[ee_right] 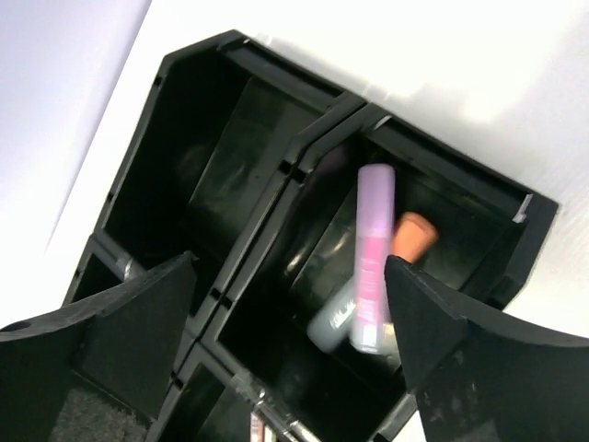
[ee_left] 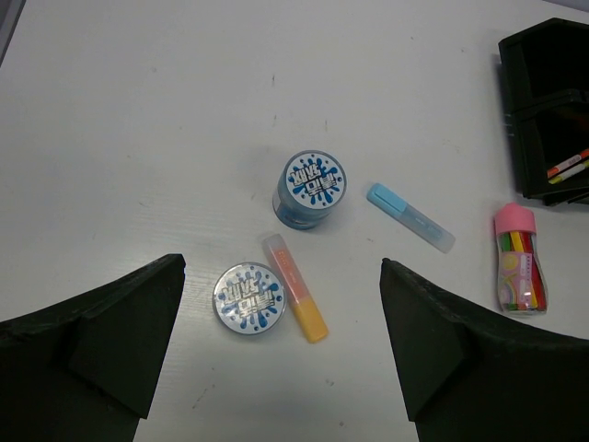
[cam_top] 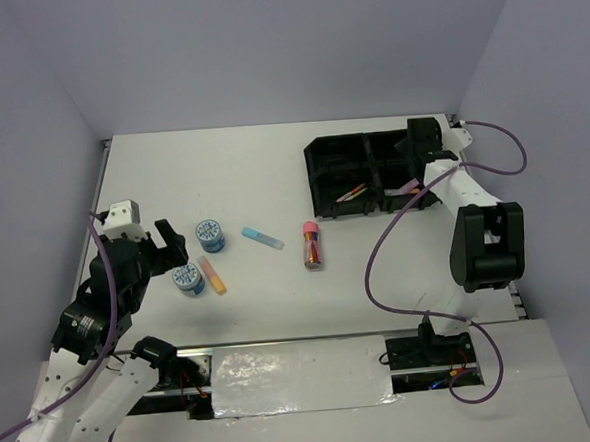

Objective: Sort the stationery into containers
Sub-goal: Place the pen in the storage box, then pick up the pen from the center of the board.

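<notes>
Left jaws spread wide, nothing between them, hovering over the worktop (cam_top: 261, 163) on its left side, right by the loose items. Far tub (ee_left: 311, 187) and near tub (ee_left: 249, 297) both sit flat, label up, apart from each other. Orange marker (ee_left: 294, 287) lies against or just beside the near tub, can't tell which. Blue marker (ee_left: 410, 216) lies right of the far tub, apart from it. Clear tube (ee_left: 518, 258) lies on its side further right, pink cap toward the tray (cam_top: 313, 170), near it but outside.

Right jaws spread, pinching nothing, above the tray's right half. Purple marker (ee_right: 373, 267) is inside the near-right compartment, blurred, with an orange-tipped item (ee_right: 412, 235) beside it. Pens (cam_top: 351, 191) lie in the near-left compartment. Far compartments are too dark to read.
</notes>
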